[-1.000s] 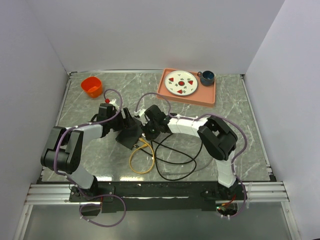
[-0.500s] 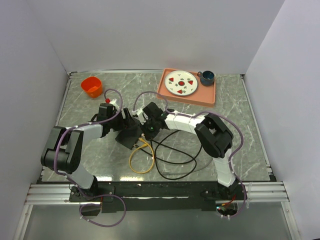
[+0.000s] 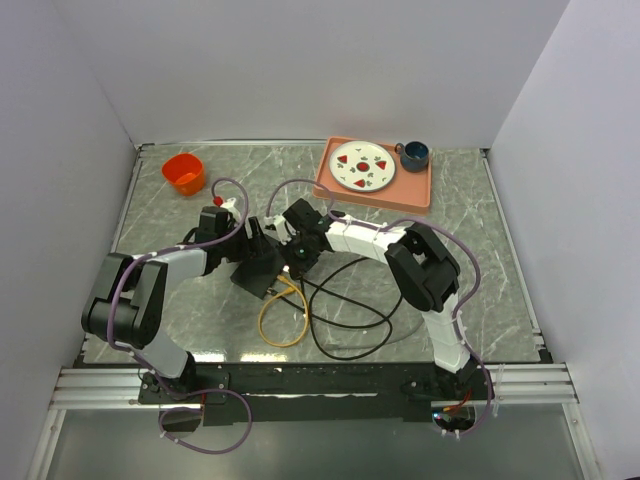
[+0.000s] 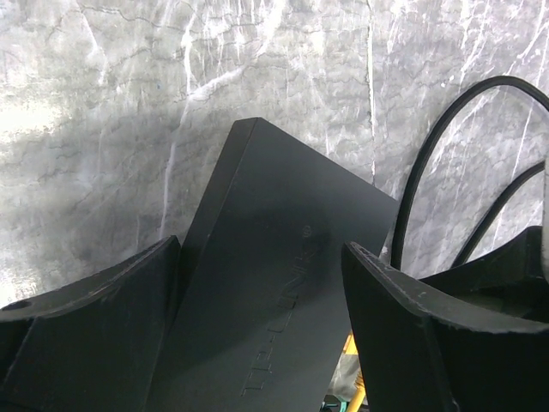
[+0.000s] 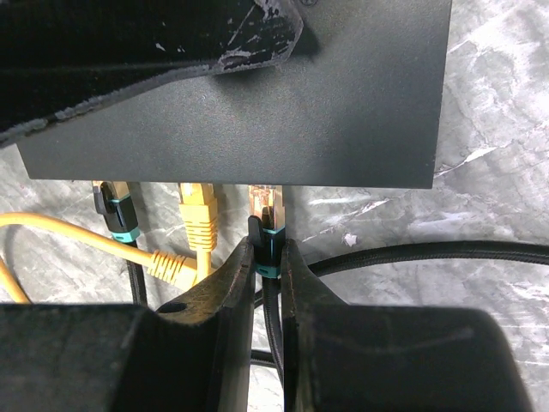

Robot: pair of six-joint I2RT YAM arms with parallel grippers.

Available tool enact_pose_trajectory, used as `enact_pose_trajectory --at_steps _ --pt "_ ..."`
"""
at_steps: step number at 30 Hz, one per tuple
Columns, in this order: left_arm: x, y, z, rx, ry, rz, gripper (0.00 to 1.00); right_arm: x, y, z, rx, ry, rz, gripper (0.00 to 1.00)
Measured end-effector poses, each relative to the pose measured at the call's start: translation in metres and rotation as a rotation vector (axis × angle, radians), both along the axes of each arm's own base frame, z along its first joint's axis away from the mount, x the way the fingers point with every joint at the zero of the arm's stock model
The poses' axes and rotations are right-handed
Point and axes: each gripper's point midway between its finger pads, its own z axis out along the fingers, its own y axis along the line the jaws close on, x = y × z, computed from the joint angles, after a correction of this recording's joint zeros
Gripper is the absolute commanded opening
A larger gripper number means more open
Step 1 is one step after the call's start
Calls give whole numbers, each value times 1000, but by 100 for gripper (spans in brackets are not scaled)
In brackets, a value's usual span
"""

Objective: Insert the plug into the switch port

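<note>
The switch is a flat matte-black box [image 3: 258, 270] lying left of centre on the marble table. My left gripper [image 4: 262, 249] straddles the box [image 4: 274, 257], one finger by each long side, still open and closing on it across its width. My right gripper [image 5: 268, 253] is shut on the plug [image 5: 266, 215], which is black with a teal band and a metal tip. The tip sits right at a port opening on the box's narrow side [image 5: 257, 176]; how deep it sits is hidden. In the top view the right gripper [image 3: 297, 260] is beside the box's right end.
A yellow plug [image 5: 197, 215] and a second black-teal plug [image 5: 116, 215] sit in neighbouring ports. Loops of yellow cable [image 3: 283, 322] and black cable [image 3: 350, 325] lie in front of the box. An orange cup [image 3: 183, 173] stands back left. A pink tray [image 3: 420, 200] holds a plate and mug.
My right arm has shifted left and slightly back, bringing the plug up against the box's port side. The left arm and the box have stayed put.
</note>
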Motion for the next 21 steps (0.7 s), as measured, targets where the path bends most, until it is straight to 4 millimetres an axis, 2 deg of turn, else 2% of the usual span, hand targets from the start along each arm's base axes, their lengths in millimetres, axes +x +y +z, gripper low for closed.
enact_pose_trajectory --at_steps 11,16,21 --pt "0 0 -2 7 -22 9 68 0 1 1 11 14 -4 0" --pt "-6 4 -1 16 -26 22 67 -3 4 1 17 51 -3 0" --pt "-9 7 -1 28 -32 33 61 -5 7 2 30 85 -12 0"
